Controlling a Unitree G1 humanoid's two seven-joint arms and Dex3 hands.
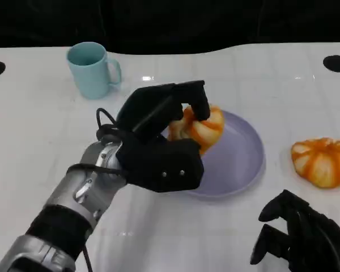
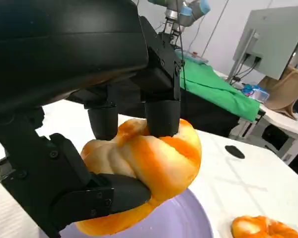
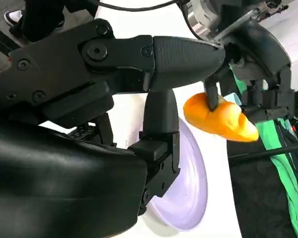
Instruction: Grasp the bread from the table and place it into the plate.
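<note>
My left hand [image 1: 158,141] grips an orange-and-cream striped bread roll [image 1: 203,127] and holds it over the left part of the lavender plate [image 1: 238,158]. In the left wrist view the fingers [image 2: 161,116] press on top of the roll [image 2: 154,163], with the plate [image 2: 179,220] just beneath it. The right wrist view shows the same roll [image 3: 221,119] held above the plate [image 3: 188,188]. A second striped roll [image 1: 322,161] lies on the table right of the plate. My right hand [image 1: 300,235] rests low at the front right, holding nothing, fingers loosely curled.
A light blue mug [image 1: 92,69] stands at the back left on the white table [image 1: 39,124]. Black round holes [image 1: 335,63] mark the table's far corners. The second roll [image 2: 260,228] lies right of the plate in the left wrist view.
</note>
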